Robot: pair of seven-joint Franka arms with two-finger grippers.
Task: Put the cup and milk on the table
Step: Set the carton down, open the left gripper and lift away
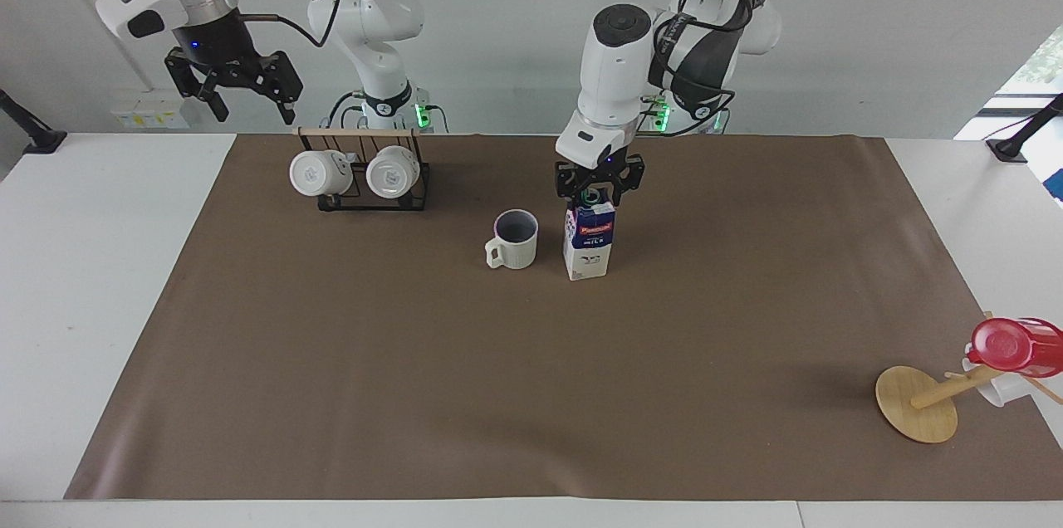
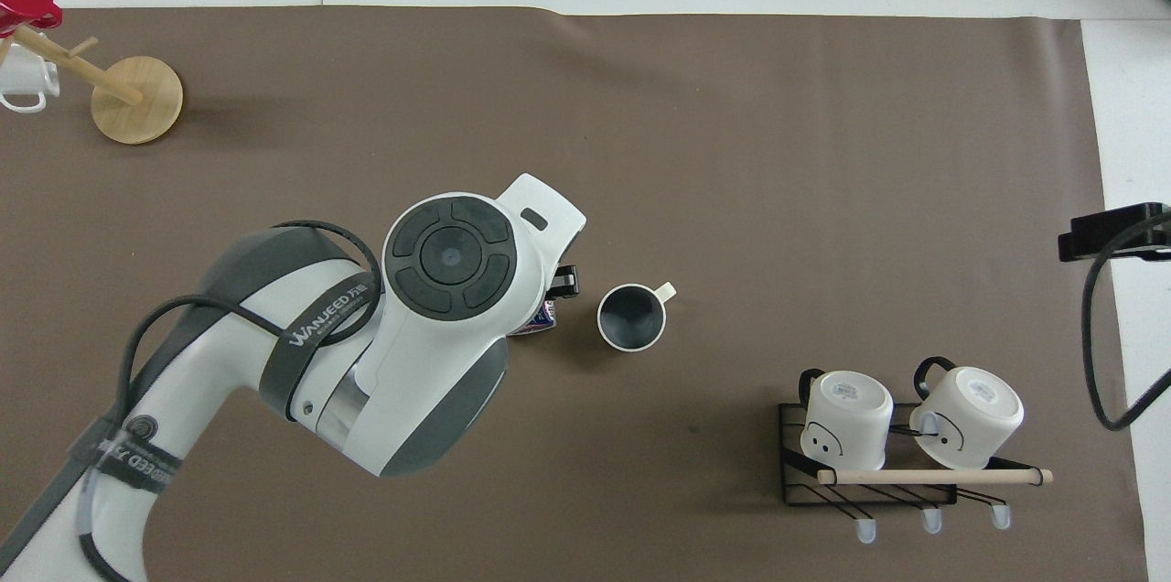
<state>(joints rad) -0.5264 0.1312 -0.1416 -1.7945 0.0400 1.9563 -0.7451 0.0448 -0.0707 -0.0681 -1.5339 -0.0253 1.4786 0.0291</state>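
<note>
The milk (image 1: pixel 589 242) stands upright on the counter's (image 1: pixel 116 279) brown mat, just beside the cup (image 1: pixel 513 240). The left gripper (image 1: pixel 598 194) sits at its green cap, fingers parted. The right gripper (image 1: pixel 234 88) waits high, spread wide.

I see cream ribbed cup (image 1: pixel 515 240) w/ dark grey-purple inside; milk (image 1: pixel 588 243) blue & white w/ red label, green cap. Mat (image 1: pixel 531 362) plain brown on white table (image 1: pixel 91 262). 2 glossy white mugs (image 1: pixel 357 173) on black rack (image 1: pixel 419 194). Red cup (image 1: pixel 1009 345) on pale wood stand (image 1: pixel 918 405).
</note>
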